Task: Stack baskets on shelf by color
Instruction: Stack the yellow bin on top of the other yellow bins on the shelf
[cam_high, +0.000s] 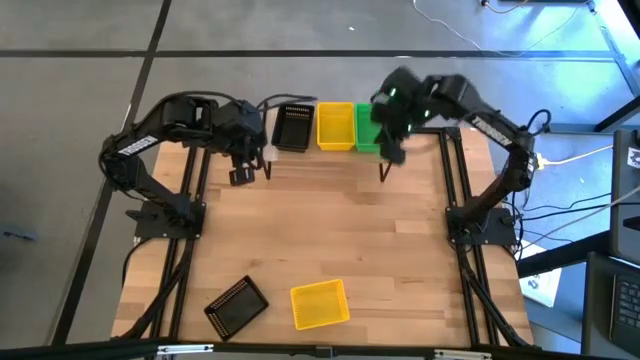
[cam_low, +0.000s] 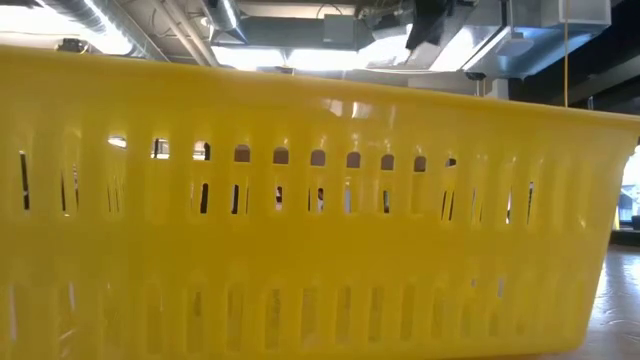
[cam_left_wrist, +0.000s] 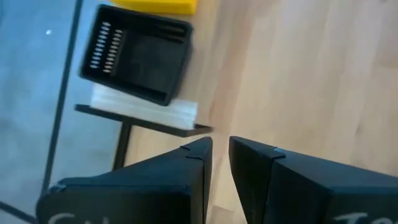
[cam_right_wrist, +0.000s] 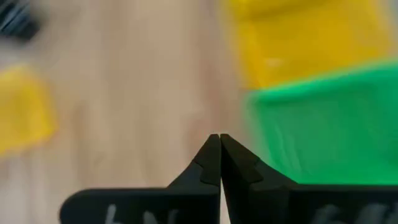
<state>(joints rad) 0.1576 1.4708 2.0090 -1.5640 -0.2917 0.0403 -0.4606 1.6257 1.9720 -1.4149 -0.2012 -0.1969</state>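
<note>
Loose yellow basket (cam_low: 300, 210) foremost; right gripper (cam_right_wrist: 219, 144) closed, empty, beside green stack (cam_right_wrist: 329, 124); left gripper (cam_left_wrist: 221, 146) near-closed, empty; risk of nudging stack.

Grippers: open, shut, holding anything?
Left gripper: slightly open, empty, near the black basket.
Right gripper: shut, empty, beside the green basket.

Counter (cam_high: 330, 230): lying as light wooden planks, joined in strips, filling the middle of the high view.
Floor (cam_high: 80, 40): spreading grey around the counter, crossed by dark seam lines.
Cables (cam_high: 570, 158): trailing pale and dark over the floor past the counter's right edge.
Black equipment (cam_high: 615, 290): sitting at the right border, only partly showing.
Ceiling ducts (cam_low: 290, 25): running overhead in the low view, beside bright lighting.
</note>
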